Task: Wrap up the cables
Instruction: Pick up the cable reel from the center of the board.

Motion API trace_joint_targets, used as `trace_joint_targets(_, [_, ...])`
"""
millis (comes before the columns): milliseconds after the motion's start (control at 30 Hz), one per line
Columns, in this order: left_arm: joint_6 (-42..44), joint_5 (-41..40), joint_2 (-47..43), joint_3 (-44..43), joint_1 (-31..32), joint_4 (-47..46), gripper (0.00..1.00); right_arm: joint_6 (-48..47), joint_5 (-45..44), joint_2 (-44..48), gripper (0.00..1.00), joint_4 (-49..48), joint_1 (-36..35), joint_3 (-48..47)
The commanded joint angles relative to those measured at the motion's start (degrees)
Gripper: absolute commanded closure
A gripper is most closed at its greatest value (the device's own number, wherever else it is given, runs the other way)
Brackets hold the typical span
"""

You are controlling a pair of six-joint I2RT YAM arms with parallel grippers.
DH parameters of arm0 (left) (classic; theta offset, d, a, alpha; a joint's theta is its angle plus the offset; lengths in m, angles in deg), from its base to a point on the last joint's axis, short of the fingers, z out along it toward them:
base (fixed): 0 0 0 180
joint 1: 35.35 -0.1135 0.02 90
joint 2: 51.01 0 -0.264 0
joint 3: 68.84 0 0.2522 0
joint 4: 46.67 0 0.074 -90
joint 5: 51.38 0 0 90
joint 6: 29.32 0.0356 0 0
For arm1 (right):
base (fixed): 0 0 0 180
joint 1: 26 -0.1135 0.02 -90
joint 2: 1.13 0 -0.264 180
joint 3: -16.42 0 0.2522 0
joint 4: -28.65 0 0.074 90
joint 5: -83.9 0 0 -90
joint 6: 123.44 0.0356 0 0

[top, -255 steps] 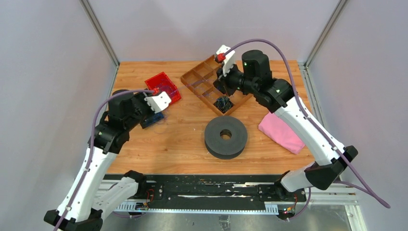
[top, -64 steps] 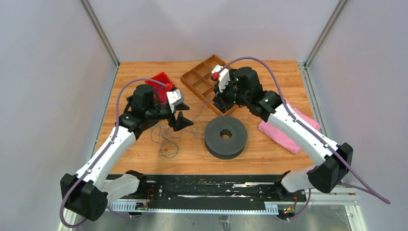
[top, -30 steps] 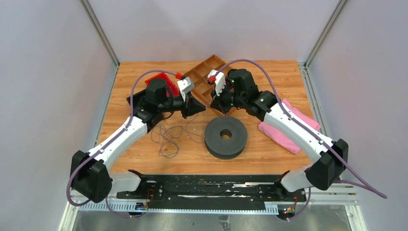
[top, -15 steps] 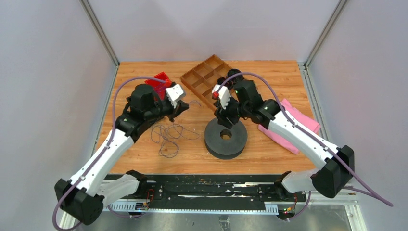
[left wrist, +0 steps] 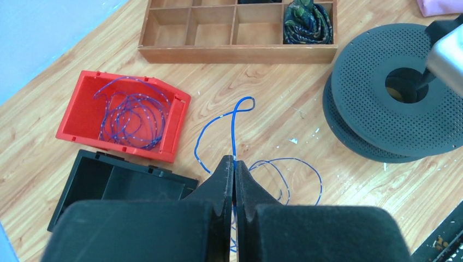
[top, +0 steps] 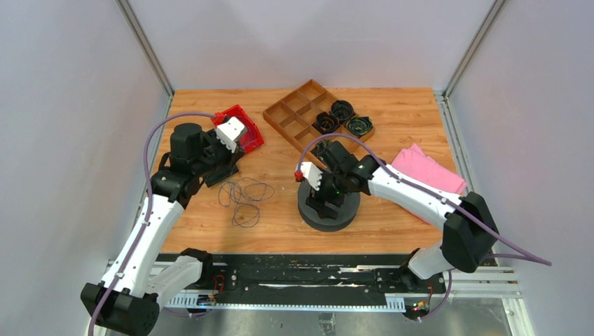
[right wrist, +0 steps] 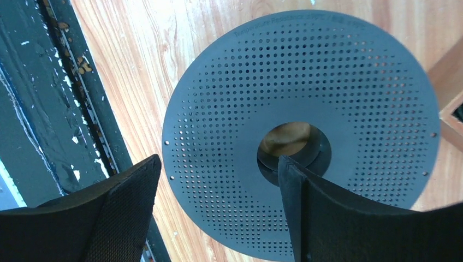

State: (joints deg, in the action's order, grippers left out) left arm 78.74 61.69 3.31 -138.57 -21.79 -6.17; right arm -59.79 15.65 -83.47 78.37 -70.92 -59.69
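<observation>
Clamping tight at lower centre of its wrist view, the left gripper (left wrist: 233, 170) pinches a thin blue cable (left wrist: 235, 117) (its loops sprawl on the table (left wrist: 273, 82) just beyond); the right gripper (right wrist: 218, 164) gapes wide over the grey spool (right wrist: 355, 82), mid-frame.

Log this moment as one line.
left claw: shut on cable | right claw: open over spool | cable: rest loose on table | tray: four coiled cables stowed
</observation>
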Motion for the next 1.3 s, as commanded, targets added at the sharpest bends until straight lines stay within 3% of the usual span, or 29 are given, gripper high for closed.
trace_joint_targets(0, [-0.1, 0.2, -1.1, -0.7, -0.4, 0.4, 1.0, 1.7, -2.6, -3.6, 0.21, 3.3, -1.8, -3.6])
trace_joint_targets(400, [-0.2, 1.8, -2.1, 0.5, -0.4, -0.6, 1.0, 2.6, -9.5, -6.8, 0.2, 5.5, -4.2, -4.4])
trace_joint_targets(1267, [0.4, 2.9, -3.9, 2.9, -0.4, -2.2, 1.0, 1.3, -7.2, -9.3, 0.17, 5.5, -7.3, -0.5])
